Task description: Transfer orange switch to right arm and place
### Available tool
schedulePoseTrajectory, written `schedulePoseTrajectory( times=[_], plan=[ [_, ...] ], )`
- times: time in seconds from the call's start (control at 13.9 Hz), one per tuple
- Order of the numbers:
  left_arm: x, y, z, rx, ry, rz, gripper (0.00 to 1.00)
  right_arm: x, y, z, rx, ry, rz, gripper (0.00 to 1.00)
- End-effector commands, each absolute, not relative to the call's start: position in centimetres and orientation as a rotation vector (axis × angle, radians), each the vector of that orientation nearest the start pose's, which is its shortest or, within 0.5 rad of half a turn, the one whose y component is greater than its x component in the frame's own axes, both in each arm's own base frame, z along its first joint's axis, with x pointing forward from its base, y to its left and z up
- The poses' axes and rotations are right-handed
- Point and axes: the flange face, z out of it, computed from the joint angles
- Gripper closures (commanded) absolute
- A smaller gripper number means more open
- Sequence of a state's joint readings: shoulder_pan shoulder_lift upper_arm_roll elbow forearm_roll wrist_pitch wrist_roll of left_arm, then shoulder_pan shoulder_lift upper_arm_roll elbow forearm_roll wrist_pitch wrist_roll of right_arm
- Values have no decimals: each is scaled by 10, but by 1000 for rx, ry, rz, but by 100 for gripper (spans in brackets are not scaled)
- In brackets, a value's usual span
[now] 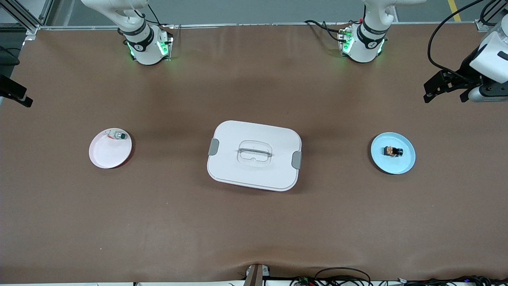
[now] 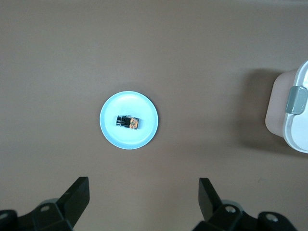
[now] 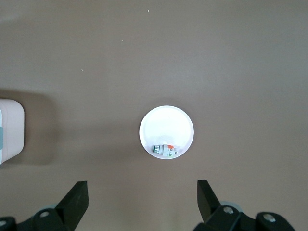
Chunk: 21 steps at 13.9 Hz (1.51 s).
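We read this as the opening step: nothing is picked up, both arms wait high.

The brown table (image 1: 254, 222) carries, at its middle, a white lidded box (image 1: 254, 155) with grey latches. Toward the left arm's end sits a blue plate (image 1: 405, 167), and on it the orange switch (image 1: 392, 151). Toward the right arm's end sits a white plate (image 1: 104, 157) with a small green-capped part (image 1: 118, 136) at its rim.

The left gripper (image 1: 444, 94) hangs over bare table at the left arm's end, jaws spread wide and empty. The right gripper (image 3: 142, 204) likewise stands agape with nothing between its fingers.

Next move, as we judge it: the left gripper descends over the blue plate and straddles the switch squarely; it is tiny, so alignment matters.

The front view shows only a dark edge of the right gripper. The wrist views show each gripper's spread fingers and the plate below; the left wrist view shows the switch's copper patch.
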<state>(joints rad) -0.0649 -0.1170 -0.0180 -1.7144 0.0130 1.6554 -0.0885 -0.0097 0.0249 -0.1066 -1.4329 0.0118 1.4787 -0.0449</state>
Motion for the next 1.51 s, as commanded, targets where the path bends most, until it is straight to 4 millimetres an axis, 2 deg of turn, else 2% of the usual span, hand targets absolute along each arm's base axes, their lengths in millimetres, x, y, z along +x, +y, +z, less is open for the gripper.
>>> schedulePoseTrajectory(
  times=[0.0,1.08,1.36,1.44],
  plan=[
    [523,-40,631,-3141,27,-77,0,544,-64,671,-3138,117,-39,0],
    [523,-34,629,-3142,-2,-58,0,544,-65,671,-3138,122,-41,0],
    [521,-32,619,-3136,-2,14,0,544,-65,671,-3138,120,-44,0],
    [523,-27,616,-3136,-19,23,0,544,-65,671,-3138,120,-44,0]
  ],
)
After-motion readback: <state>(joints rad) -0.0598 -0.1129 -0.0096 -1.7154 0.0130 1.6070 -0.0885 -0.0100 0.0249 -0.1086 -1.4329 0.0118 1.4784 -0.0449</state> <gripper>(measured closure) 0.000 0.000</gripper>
